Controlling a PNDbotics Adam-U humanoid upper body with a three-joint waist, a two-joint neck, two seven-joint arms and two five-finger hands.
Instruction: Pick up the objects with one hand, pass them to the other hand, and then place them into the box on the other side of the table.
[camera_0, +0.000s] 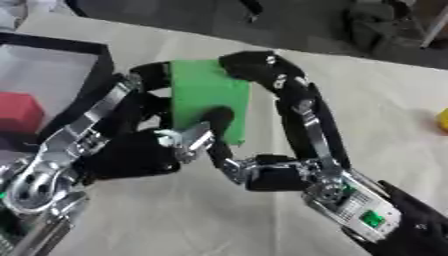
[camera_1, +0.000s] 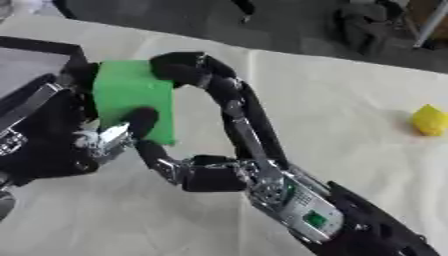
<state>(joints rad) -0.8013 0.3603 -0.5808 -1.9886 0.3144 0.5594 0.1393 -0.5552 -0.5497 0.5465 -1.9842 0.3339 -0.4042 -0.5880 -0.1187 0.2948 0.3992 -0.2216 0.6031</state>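
- Right hand (camera_1: 188, 125) and left hand (camera_0: 140, 125) both curl around a cube-shaped, bright green block (camera_0: 207, 95), held above the cream worktop (camera_1: 350, 125).
- Black box (camera_0: 87, 55) sits at left.

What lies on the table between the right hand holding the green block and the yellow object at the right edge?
Nothing: in the right eye view, only bare cloth-covered table separates the right hand on the green block from the yellow object.

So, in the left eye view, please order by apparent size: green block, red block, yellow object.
1. green block, though it is held nearer the camera
2. red block, in the box
3. yellow object, cut by the edge, so unsure
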